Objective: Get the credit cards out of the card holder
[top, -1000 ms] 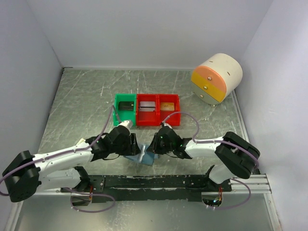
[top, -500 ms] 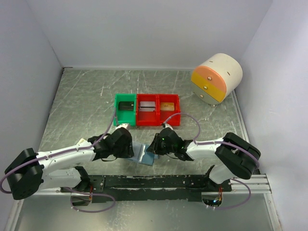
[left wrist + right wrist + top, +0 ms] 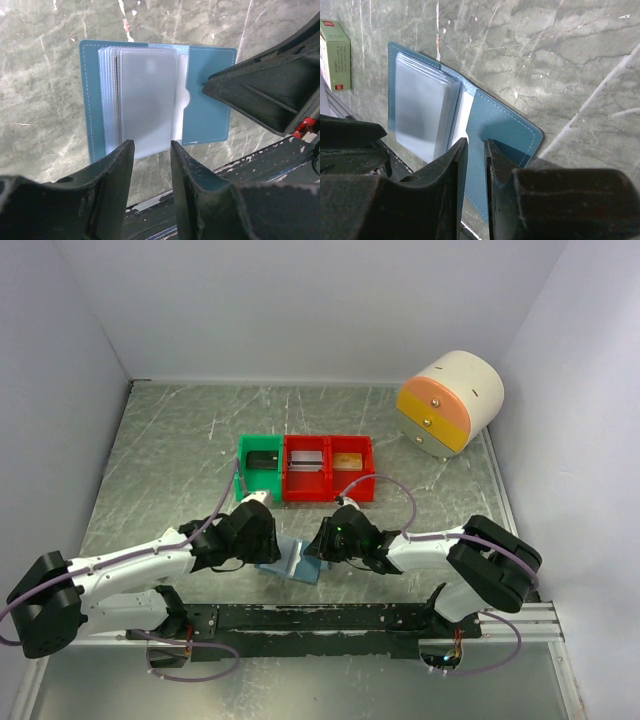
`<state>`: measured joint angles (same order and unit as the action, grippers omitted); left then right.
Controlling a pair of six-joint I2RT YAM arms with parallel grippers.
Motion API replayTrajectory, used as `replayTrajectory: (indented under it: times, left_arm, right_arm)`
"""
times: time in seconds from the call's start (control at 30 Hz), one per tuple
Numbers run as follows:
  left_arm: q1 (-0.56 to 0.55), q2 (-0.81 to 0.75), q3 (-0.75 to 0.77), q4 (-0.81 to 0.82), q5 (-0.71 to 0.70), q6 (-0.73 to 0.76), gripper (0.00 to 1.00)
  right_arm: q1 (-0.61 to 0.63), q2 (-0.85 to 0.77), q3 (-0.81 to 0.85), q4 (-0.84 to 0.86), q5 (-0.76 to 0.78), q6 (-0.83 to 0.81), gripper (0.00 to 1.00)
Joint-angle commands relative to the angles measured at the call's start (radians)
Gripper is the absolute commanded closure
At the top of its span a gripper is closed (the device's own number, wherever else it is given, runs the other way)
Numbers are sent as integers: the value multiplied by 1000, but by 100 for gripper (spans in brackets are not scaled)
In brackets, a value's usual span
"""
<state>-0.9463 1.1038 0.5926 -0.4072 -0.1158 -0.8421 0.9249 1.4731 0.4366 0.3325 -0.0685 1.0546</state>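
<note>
Currently the card holder is lying open and flat on the table, near its front edge, between the two arms. Frosted sleeves are fanning over its left half; the credit cards inside are showing only as a grey blur. The left gripper is hovering partly open, fingertips flanking the sleeves' near edge. The right gripper is showing a narrow gap, tips meeting the right flap; pinching or merely pressing cannot be told.

The left arm and right arm are stretched low towards the frame's lower middle, with the left gripper parted and the right gripper only narrowly parted.
</note>
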Motion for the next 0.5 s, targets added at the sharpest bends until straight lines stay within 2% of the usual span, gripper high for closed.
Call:
replayTrajectory:
  times: [0.0,0.2,0.47]
  left_arm:
    - [-6,31,18,1,9,-6,53]
    - [-6,43,20,-14,-15,-11,50]
    - [-6,85,20,5,20,-2,54]
  right_arm:
    - [5,22,-8,-61,19,-24,78]
    - [5,22,-3,-67,16,-28,78]
    - [5,23,-3,-63,12,-28,78]
